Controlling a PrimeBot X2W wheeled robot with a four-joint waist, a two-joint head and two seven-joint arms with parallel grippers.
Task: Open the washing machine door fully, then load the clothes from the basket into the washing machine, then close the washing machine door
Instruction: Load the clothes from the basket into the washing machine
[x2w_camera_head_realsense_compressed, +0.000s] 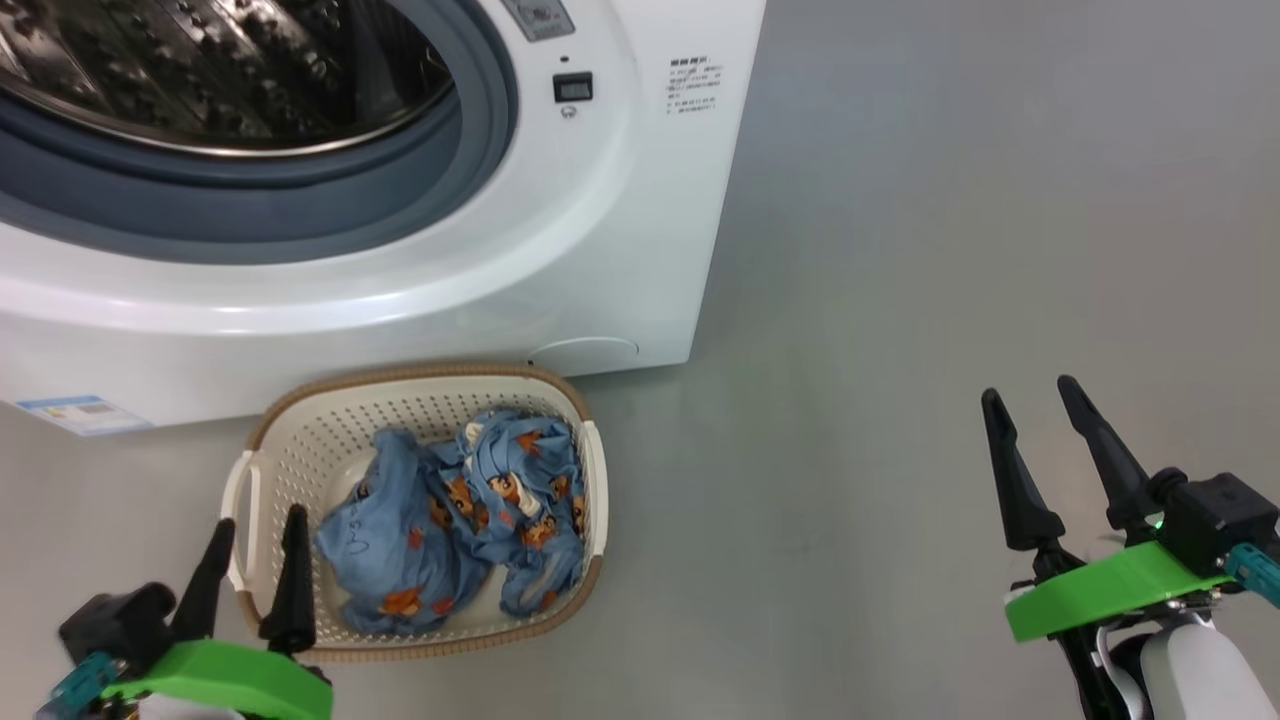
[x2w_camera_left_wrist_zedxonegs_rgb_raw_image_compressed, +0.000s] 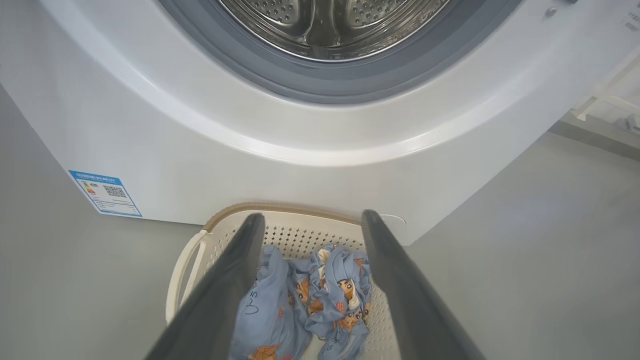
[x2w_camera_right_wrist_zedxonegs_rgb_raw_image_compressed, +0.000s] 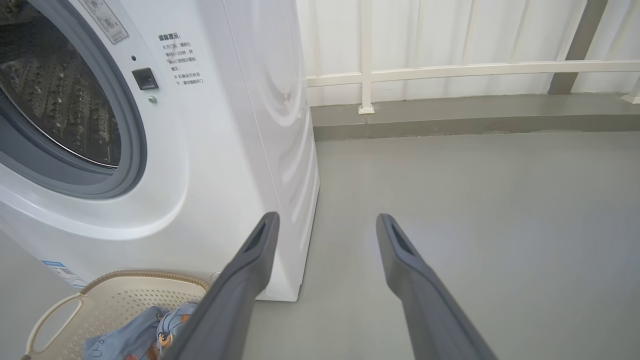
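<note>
Washing machine (x2w_camera_head_realsense_compressed: 620, 200): big white box-shaped front-loader, steel drum (x2w_camera_head_realsense_compressed: 200, 70) exposed.
Basket (x2w_camera_head_realsense_compressed: 420, 378): cream perforated plastic, just before the machine.
Clothes (x2w_camera_head_realsense_compressed: 450, 520): light-blue printed fabric, inside the basket.
Left hand (x2w_camera_head_realsense_compressed: 260, 520): wide, empty, above the basket's rim.
Right hand (x2w_camera_head_realsense_compressed: 1029, 390): wide, empty, over grey floor (x2w_camera_head_realsense_compressed: 900, 300).

One washing machine (x2w_camera_head_realsense_compressed: 620, 200), one basket (x2w_camera_head_realsense_compressed: 330, 420), one heap of clothes (x2w_camera_head_realsense_compressed: 450, 520), four dark fingers (x2w_camera_head_realsense_compressed: 1015, 480), one blue label (x2w_camera_head_realsense_compressed: 85, 412)

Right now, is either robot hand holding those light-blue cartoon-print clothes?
No: the soft light-blue cartoon-print clothes lie in the cream-white perforated plastic basket, and the left hand and right hand stand open and empty.
</note>
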